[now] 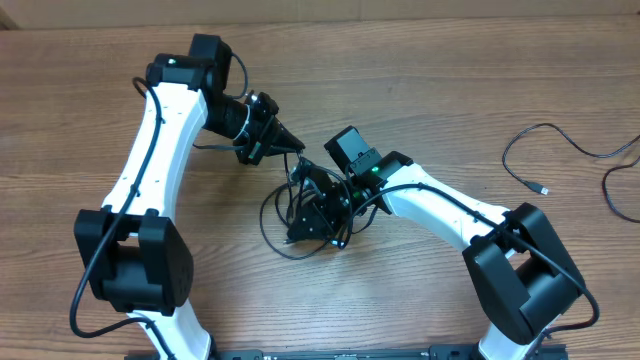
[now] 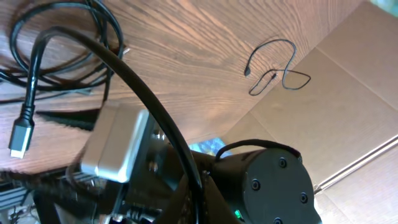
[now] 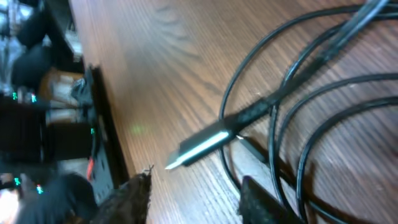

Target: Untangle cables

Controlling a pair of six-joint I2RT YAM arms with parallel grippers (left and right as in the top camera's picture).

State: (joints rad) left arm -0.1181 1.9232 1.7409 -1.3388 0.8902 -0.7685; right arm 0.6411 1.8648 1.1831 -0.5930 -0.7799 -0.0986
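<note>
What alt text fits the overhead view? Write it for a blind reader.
Two white-and-black robot arms reach over a wooden table toward a tangle of black cables at its centre: the right gripper is over the tangle, the left gripper at its upper edge. A separate cable lies far right.

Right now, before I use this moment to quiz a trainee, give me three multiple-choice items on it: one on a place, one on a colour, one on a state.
1. Where do the tangled cables lie?
A. Mid-table, under the right gripper
B. At the left edge
C. On the floor

2. What colour are the cables?
A. White
B. Black
C. Red

3. How is the right gripper?
A. Shut
B. Open
C. Out of view

Key: 1 A, the overhead view shows the loops beneath that gripper at the middle; 2 B, every cord shows black; 3 B, its jaws stand apart in the right wrist view.
</note>
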